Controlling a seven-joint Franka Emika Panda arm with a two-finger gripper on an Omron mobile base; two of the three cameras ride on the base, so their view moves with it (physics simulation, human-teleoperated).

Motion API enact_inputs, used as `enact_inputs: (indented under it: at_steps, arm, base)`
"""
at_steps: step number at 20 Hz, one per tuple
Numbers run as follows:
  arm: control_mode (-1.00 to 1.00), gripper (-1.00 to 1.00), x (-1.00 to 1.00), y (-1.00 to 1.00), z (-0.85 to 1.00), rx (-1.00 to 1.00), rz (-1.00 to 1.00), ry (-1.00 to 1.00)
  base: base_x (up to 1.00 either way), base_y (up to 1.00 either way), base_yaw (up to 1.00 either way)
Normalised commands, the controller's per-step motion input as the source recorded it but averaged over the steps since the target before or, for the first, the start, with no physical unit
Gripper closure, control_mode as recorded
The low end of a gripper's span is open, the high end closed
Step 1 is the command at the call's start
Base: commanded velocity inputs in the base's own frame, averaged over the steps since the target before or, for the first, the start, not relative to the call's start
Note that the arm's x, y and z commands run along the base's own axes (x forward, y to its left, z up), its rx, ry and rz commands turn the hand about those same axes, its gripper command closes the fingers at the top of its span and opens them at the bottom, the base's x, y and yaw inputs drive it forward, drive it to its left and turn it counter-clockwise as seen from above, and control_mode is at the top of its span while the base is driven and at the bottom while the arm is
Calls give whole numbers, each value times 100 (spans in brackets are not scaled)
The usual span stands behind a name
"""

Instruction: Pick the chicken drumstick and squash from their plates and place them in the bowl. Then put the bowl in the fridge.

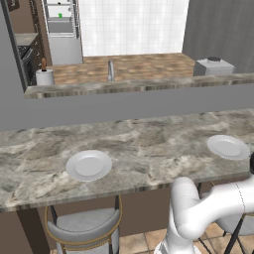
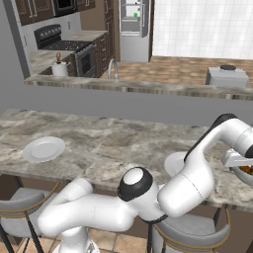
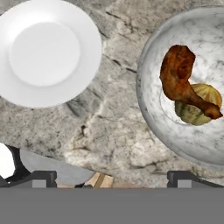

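In the hand view my gripper (image 3: 111, 177) is open and hangs above the marble counter with nothing between its fingers. Up and to the right lies the bowl (image 3: 148, 105), pale and marbled. Inside it the reddish-brown chicken drumstick (image 3: 177, 76) rests across the tan-green squash (image 3: 208, 92). An empty white plate (image 3: 46, 52) sits at upper left. The base views show both plates bare (image 1: 89, 164) (image 1: 227, 147), the bowl (image 2: 245, 173) at the right edge under my hand, and the open fridge (image 1: 60, 20) (image 2: 133, 17) far across the kitchen.
The counter's front edge (image 1: 99, 191) runs just before me, with grey stools (image 1: 84, 225) (image 2: 190, 232) below it. Beyond a grey half-wall lie a second counter with a faucet (image 1: 111, 69), a white crock of utensils and a stove (image 2: 62, 42).
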Motion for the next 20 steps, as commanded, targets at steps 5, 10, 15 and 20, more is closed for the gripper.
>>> enact_inputs:
  at_steps: [5, 10, 15, 20]
  arm:
    - [-100, -100, 12, 0, -13, -1, -1, -5]
    - [-100, -100, 13, 0, -15, -3, -3, 0]
    - [-100, -100, 13, 0, -10, -5, -4, 0]
    - [-100, -100, 16, -5, -9, -7, -7, 0]
  base:
    - [0, 0, 0]
    - [0, 0, 0]
    - [0, 0, 0]
    - [0, 0, 0]
